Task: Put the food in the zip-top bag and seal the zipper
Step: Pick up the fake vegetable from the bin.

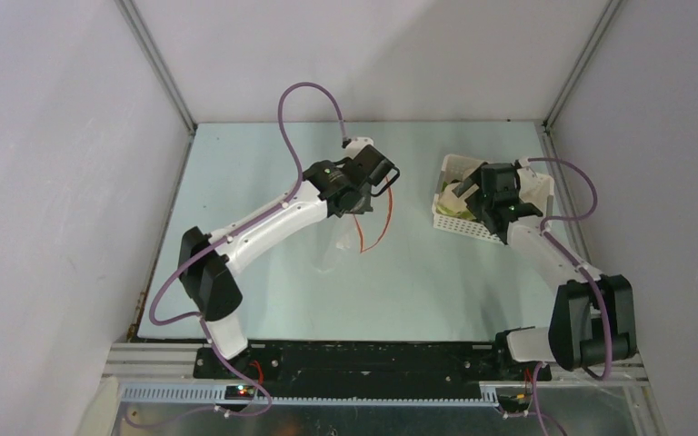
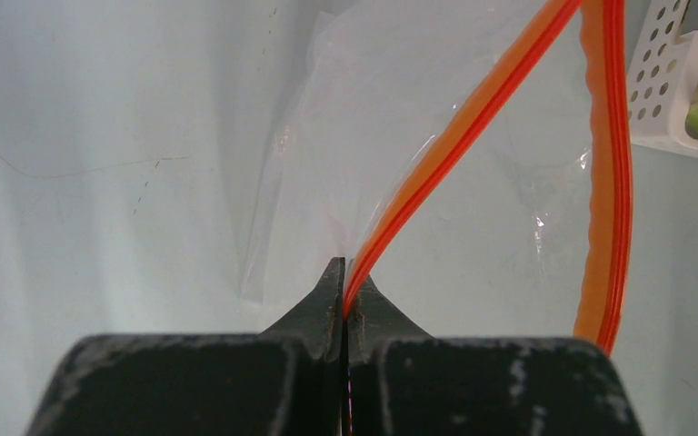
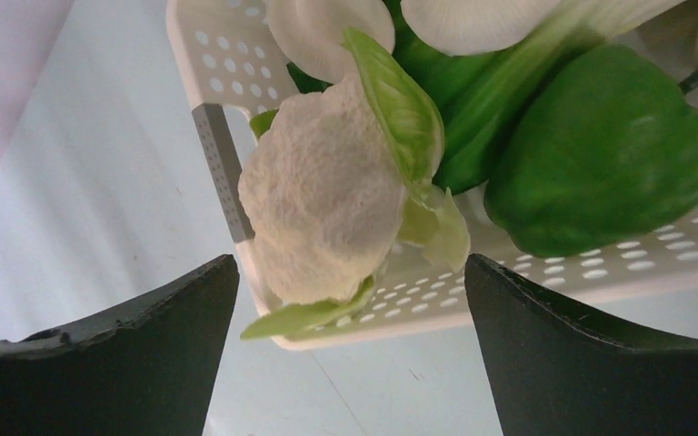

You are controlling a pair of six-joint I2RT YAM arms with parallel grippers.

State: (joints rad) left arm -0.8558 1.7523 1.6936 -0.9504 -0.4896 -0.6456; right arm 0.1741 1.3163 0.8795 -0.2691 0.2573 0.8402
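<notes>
A pale table (image 1: 264,291) carries a white basket (image 1: 462,227) at the right rear and a clear bag (image 2: 473,218) near the middle. The left gripper (image 2: 344,283) is pinched tight on the bag's orange zipper (image 2: 473,118), whose two strips gape apart. The right gripper (image 3: 350,272) hangs over the basket's edge, jaws spread wide and holding nothing, above the food: a cauliflower (image 3: 318,200) beside a green pepper (image 3: 600,163).

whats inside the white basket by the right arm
In the white basket: a toy cauliflower, a green pepper and white bulbs. Whatever lies beneath them is covered.
</notes>
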